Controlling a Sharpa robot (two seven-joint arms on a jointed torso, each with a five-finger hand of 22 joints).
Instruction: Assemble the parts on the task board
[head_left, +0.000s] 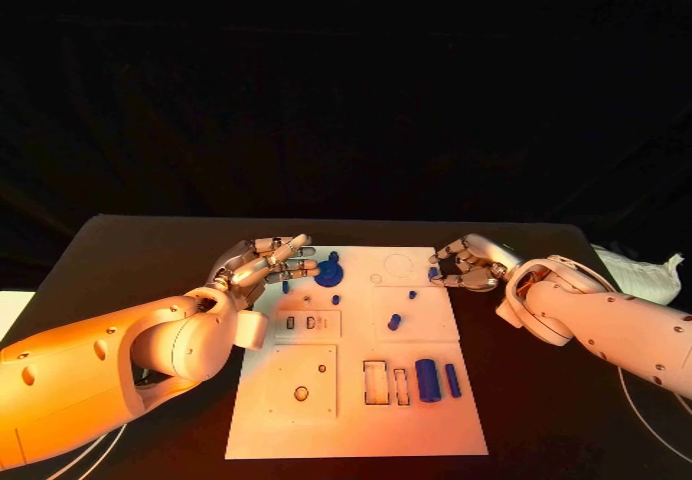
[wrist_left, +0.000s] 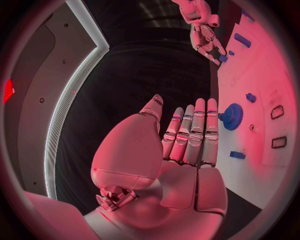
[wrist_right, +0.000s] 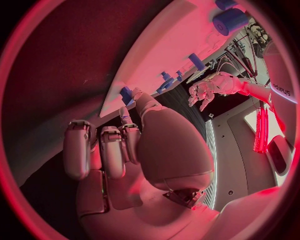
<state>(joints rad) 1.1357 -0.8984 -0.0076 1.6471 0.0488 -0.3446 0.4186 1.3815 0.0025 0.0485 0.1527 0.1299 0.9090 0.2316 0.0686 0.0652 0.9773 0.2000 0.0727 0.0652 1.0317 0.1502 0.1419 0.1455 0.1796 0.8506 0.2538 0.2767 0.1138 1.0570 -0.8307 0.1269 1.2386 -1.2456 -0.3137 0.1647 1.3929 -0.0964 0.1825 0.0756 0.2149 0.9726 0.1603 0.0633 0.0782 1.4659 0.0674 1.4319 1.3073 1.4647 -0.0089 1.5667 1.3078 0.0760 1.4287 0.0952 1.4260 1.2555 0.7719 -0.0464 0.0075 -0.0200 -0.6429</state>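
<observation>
Head view is showing both hands working at the far edge of the white task board (head_left: 353, 420), which is lying in the middle of the black worktop (head_left: 130, 250). The left hand (head_left: 267, 262) is reaching in over the board's far left corner with its fingers stretched out straight and close together, holding nothing; just beyond its fingertips a blue gear (head_left: 329, 275) is sitting on the board, so that piece is lying immediately toward the board's centre from that hand, with a small blue peg (head_left: 336, 299) a little nearer the robot. The right hand (head_left: 464, 264) is curling over the far right corner, its fingers bent in around a small blue part (head_left: 433, 272) at the board's edge; whether it is actually pinching that part cannot be told. In the left wrist view the left hand's fingers (wrist_left: 195, 131) are lying flat and parallel, their tips pointing up past the gear (wrist_left: 232, 116) just beside them. Near the robot, a blue cylinder (head_left: 428, 379) and a slimmer blue pin (head_left: 453, 379) are lying with their long axes running away from the robot, beside open rectangular slots (head_left: 375, 384). The left hand is judged the nearer one for the gear, and the right hand for the corner part.
</observation>
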